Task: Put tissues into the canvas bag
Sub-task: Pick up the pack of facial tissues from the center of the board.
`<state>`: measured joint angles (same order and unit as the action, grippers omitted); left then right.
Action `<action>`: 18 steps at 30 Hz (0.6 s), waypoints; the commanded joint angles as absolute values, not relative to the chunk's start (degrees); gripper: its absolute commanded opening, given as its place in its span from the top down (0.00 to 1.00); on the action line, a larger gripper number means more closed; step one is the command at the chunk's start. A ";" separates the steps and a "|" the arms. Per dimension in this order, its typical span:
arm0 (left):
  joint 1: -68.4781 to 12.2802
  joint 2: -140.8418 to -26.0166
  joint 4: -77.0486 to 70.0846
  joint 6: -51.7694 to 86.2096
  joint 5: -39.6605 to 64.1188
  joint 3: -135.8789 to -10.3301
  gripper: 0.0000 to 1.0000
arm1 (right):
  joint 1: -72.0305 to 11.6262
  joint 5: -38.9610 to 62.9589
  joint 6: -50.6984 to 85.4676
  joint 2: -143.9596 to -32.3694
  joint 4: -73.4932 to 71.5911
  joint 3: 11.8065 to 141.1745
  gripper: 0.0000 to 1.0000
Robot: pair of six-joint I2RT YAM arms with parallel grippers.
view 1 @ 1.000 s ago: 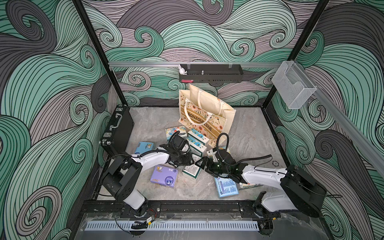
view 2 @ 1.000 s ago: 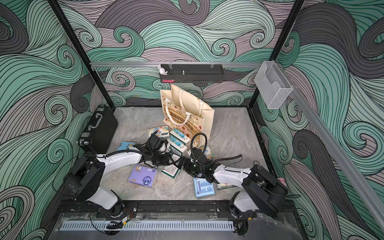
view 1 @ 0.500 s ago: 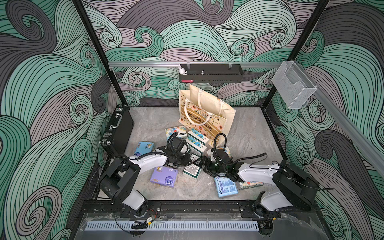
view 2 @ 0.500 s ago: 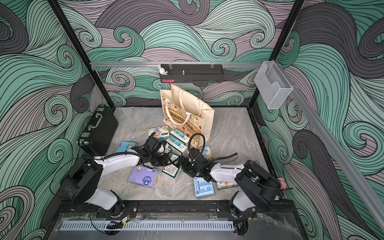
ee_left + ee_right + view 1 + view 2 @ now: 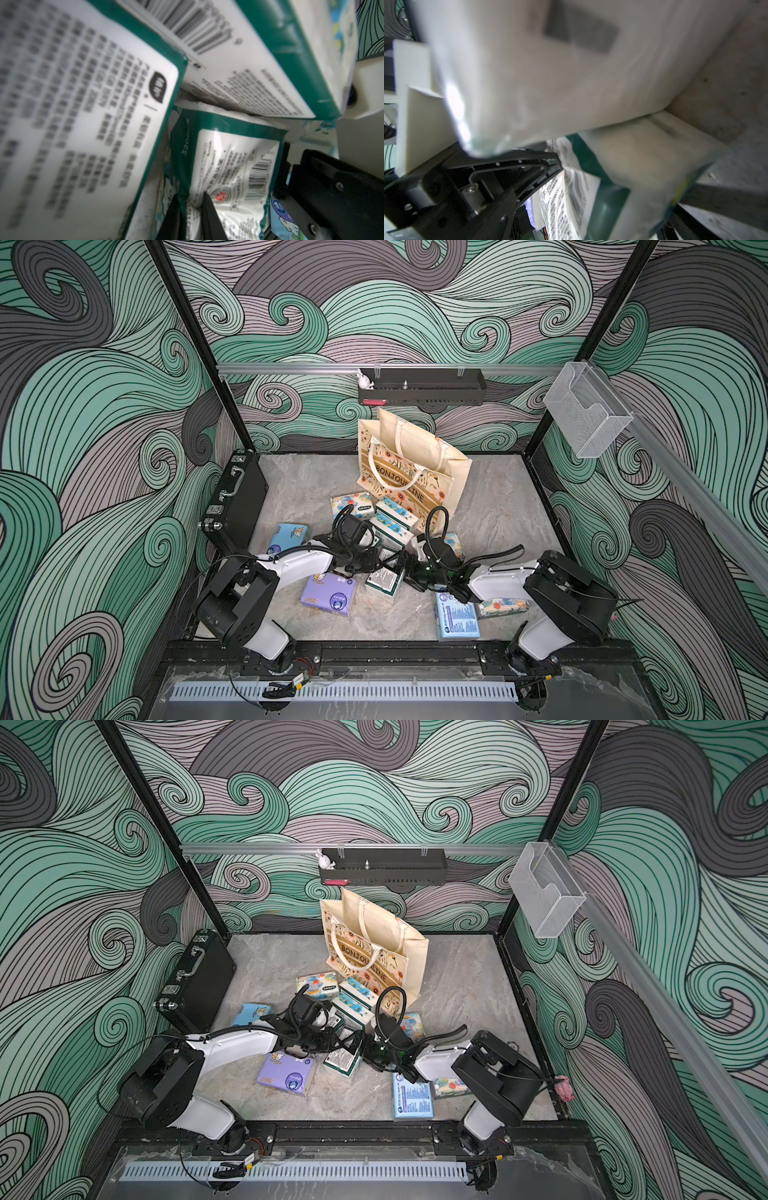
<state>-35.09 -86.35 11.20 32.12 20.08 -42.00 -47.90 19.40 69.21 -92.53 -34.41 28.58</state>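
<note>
The canvas bag [image 5: 415, 472] stands upright at the back, cream with orange flowers. Tissues lie in front of it: floral packs [image 5: 351, 506], a purple pack [image 5: 328, 595], light blue packs [image 5: 286, 535] [image 5: 457, 616] and dark green packs [image 5: 382, 580]. My left gripper [image 5: 190, 202] is shut on a fold of a dark green pack's wrapper [image 5: 228, 166]; it also shows in the right wrist view [image 5: 558, 163]. My right gripper [image 5: 409, 570] faces it from the other side, jaws wide, right at the green packs. A blurred white pack [image 5: 550, 72] fills most of the right wrist view.
A black hard briefcase [image 5: 235, 497] leans at the left wall. A black rail shelf [image 5: 422, 387] hangs above the bag and a clear wall holder [image 5: 586, 414] is at the right. Bare grey floor [image 5: 498, 506] lies right of the bag.
My left gripper's jaws have narrowed onto the dark green pack's wrapper. The right arm's rear links have drawn in toward the middle; its gripper stays at the packs.
</note>
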 commanded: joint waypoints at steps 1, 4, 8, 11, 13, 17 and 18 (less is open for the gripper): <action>-34.98 -87.24 17.83 31.17 17.56 -39.09 0.90 | -48.01 21.61 69.64 -95.65 -41.42 27.32 0.02; -34.72 -86.75 17.99 31.07 17.49 -38.69 0.90 | -47.99 21.72 70.26 -96.94 -44.60 26.65 0.05; -34.62 -85.87 18.28 31.15 17.58 -38.59 0.90 | -47.90 22.57 69.77 -97.08 -48.02 25.86 0.13; -34.58 -84.75 17.80 30.95 18.91 -38.50 0.88 | -47.77 22.33 68.55 -95.63 -48.30 25.08 0.20; -34.63 -83.69 17.28 31.01 19.85 -38.17 0.85 | -47.81 22.17 67.59 -94.39 -47.56 24.97 0.26; -34.67 -81.91 16.72 31.20 21.65 -38.11 0.69 | -47.72 21.72 64.65 -91.48 -42.58 25.43 0.43; -34.63 -80.54 17.09 31.08 21.77 -38.35 0.60 | -47.62 21.57 63.80 -90.56 -40.89 25.48 0.44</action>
<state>-34.37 -81.95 12.16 31.94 20.16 -39.22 -47.62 21.19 67.05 -93.78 -41.87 24.93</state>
